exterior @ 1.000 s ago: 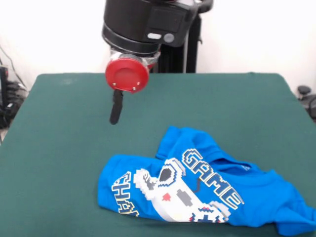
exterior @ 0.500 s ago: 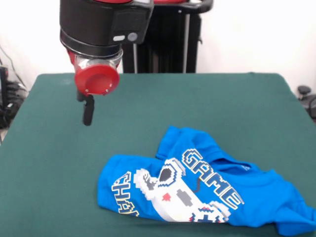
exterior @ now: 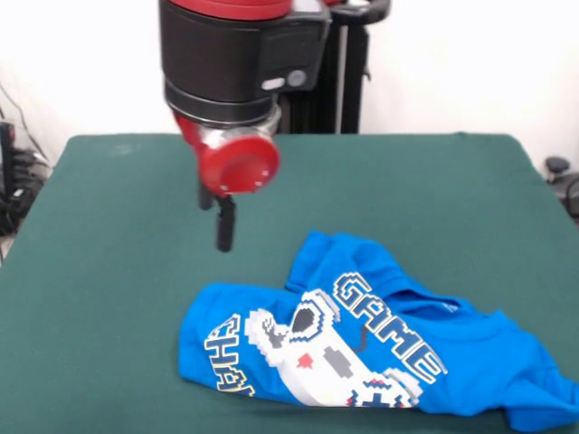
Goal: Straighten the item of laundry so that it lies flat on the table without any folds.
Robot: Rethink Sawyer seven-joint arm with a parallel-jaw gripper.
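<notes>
The item of laundry (exterior: 362, 348) is a bright blue T-shirt with a white game controller print and "GAME" lettering. It lies crumpled and folded on the dark green table (exterior: 109, 271), at the near right, and its right end reaches the picture's edge. My gripper (exterior: 223, 242) hangs below the red and black arm (exterior: 237, 81), above bare cloth just left of the shirt's upper fold and clear of it. It holds nothing that I can see. It is open.
The black pedestal (exterior: 336, 86) stands behind the table's far edge. Cables and dark gear (exterior: 14, 176) sit off the table's left side. A dark object (exterior: 561, 176) sits off its right side.
The arm swung left half a second ago. It has now come back right and lower, so the gripper is closer to the shirt. The shirt has not moved.
</notes>
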